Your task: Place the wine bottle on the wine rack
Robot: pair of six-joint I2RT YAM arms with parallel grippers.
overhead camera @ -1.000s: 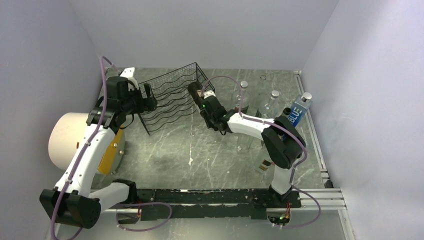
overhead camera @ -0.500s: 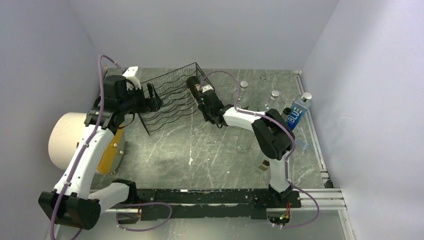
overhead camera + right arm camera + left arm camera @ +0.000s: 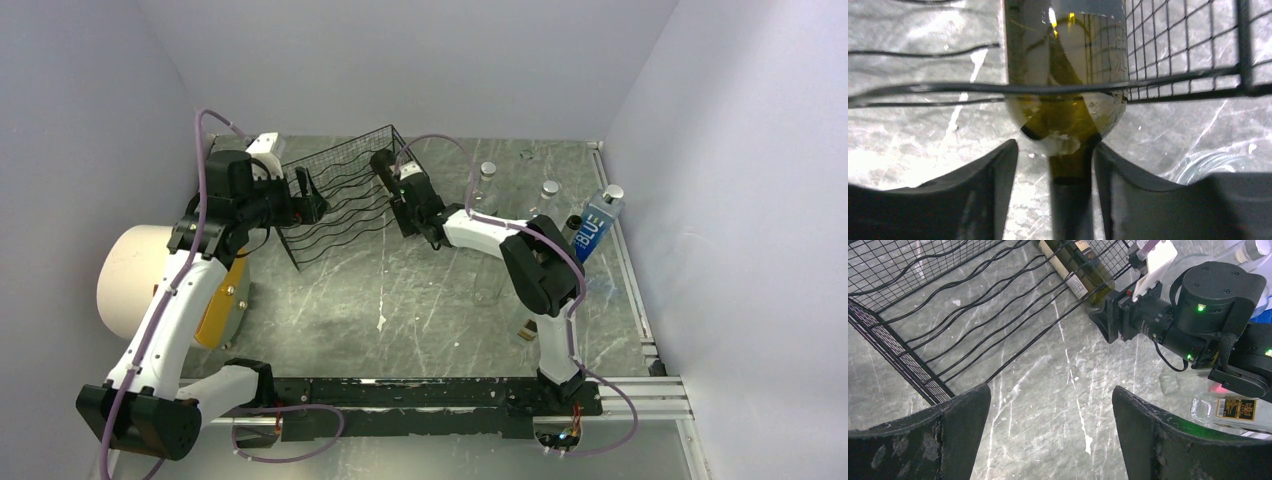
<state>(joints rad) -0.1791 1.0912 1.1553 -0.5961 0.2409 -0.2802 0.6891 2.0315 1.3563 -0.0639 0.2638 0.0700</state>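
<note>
Since a second ago the right arm has stretched farther toward the rack (image 3: 335, 205), and the right gripper (image 3: 1054, 147) has loosened. Its jaws now straddle the neck of the bottle (image 3: 1063, 95), released, with a gap showing on one side. The left gripper (image 3: 1050, 390) hovers by the rack's left end, jaws wide apart with nothing between them, bare table (image 3: 1048, 440) below. The rack sits toward the table's far left corner. The bottle lies on its wavy rods in the row just beside the upright grid end, body pointing toward the far edge and neck poking out toward the right gripper. Near the far right corner stand clear bottles (image 3: 487, 185) and a blue bottle (image 3: 592, 228), well apart from the rack.
</note>
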